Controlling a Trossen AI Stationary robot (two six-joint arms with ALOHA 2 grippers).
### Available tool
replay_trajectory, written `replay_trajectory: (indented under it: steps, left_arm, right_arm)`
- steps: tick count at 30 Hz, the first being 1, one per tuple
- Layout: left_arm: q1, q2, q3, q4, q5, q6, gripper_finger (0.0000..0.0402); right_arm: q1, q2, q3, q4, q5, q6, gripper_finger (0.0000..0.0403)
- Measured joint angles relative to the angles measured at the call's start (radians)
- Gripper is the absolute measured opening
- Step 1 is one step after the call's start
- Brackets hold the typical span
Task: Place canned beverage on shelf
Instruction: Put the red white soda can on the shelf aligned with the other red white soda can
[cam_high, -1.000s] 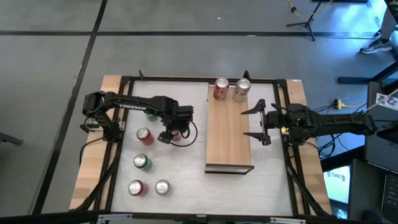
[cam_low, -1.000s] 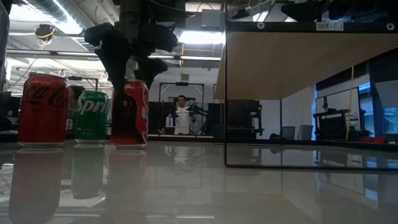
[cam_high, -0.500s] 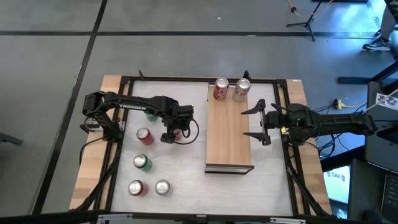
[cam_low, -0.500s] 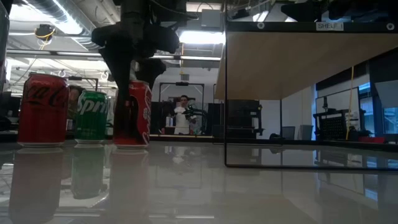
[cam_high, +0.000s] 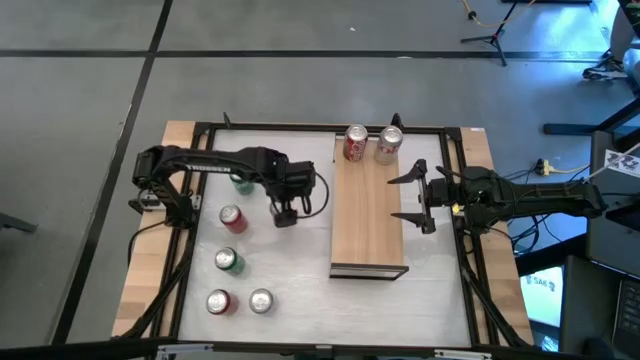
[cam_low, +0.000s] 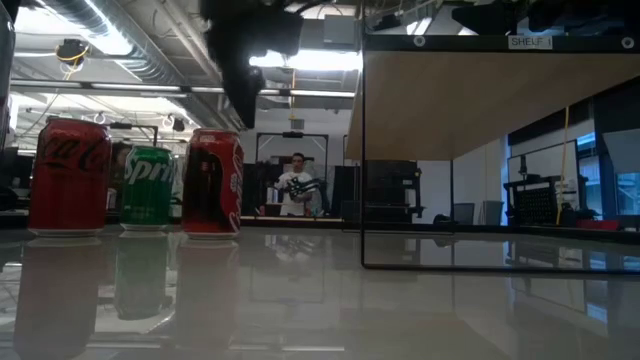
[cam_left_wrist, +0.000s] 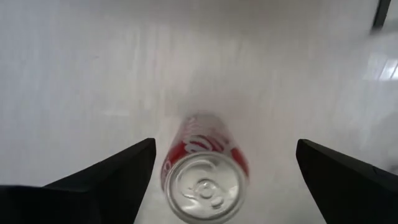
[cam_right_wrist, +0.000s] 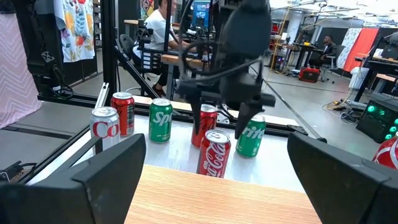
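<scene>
The left arm reaches in from the worktop's left edge, its end effector (cam_high: 285, 213) pointing straight down with both fingers spread wide and holding nothing. The right arm extends level from the right side, its end effector (cam_high: 411, 198) likewise wide open and empty.

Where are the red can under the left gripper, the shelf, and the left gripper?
Red can (cam_left_wrist: 203, 190), left wrist view, silver lid.
Shelf (cam_high: 368, 215), high view, bare middle of the board.
Left gripper (cam_high: 284, 213), high view, between its open fingertips, above the can.
</scene>
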Motion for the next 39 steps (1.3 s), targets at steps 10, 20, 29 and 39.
replay_trajectory:
  steps: [10,20,29,39]
  left_arm:
    - [0.0,0.0,0.116,-0.036,0.007,-0.336,0.0377]
    - [-0.048,0.0,0.126,-0.104,0.151,-0.623,0.0377]
    - [-0.103,0.0,0.126,-0.183,0.12,-0.812,0.0377]
    - [-0.04,0.0,0.126,-0.301,0.019,-1.05,0.0377]
  right_arm:
    - [0.0,0.0,0.0,0.0,0.0,0.0,0.0386]
    - [0.0,0.0,0.0,0.0,0.0,0.0,0.0386]
    - [0.0,0.0,0.0,0.0,0.0,0.0,0.0386]
    - [0.0,0.0,0.0,0.001,0.0,0.0,0.0386]
